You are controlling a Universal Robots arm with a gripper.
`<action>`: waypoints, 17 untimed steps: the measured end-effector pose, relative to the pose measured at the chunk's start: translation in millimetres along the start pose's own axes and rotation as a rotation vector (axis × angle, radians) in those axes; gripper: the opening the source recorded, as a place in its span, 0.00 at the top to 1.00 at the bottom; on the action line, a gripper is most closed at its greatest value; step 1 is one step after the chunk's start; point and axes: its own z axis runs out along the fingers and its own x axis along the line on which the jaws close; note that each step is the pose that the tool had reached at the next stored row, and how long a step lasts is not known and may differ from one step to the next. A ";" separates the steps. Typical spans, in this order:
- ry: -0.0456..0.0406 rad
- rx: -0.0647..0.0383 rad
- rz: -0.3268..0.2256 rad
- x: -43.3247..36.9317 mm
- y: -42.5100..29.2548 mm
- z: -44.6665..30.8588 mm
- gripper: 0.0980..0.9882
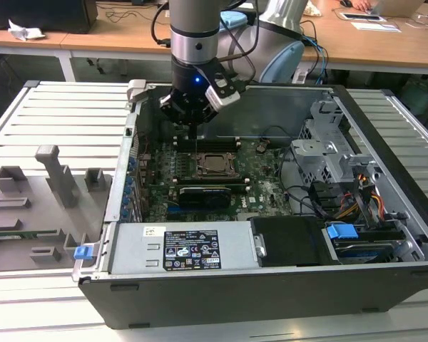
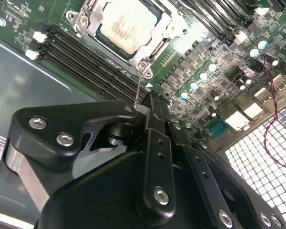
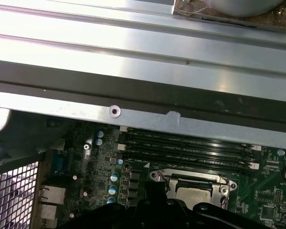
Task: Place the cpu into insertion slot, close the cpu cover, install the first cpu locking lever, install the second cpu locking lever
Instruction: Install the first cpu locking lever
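Note:
The cpu [image 2: 126, 28] lies silver side up in the insertion slot [image 1: 215, 165] on the green motherboard inside the open computer case. The silver cpu cover [image 2: 164, 26] is folded down around the chip, which shows through its window. A thin wire locking lever [image 2: 139, 88] rises from a corner of the socket up to my gripper [image 2: 143, 107], whose black fingers are shut on its top end. In the exterior view my gripper [image 1: 194, 130] hangs just behind the socket. In the first wrist view the cpu [image 3: 194, 192] and cover [image 3: 188, 177] sit just beyond the gripper body.
Long black memory slots [image 2: 86, 57] run beside the socket. A black card [image 1: 210, 192] lies in front of it, then the power supply [image 1: 185, 249]. The drive cage [image 1: 328, 142] and cables fill the exterior view's right. A grey fixture tray [image 1: 36, 206] stands outside the case.

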 end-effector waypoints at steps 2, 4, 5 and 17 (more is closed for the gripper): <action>0.0000 0.000 0.001 -2.3 -0.3 0.1 0.99; 0.0000 0.000 0.001 -3.3 -0.4 0.2 0.99; -0.0001 0.000 0.001 -4.2 -0.5 0.3 0.99; -0.0010 -0.002 0.015 -13.2 -1.8 1.1 0.99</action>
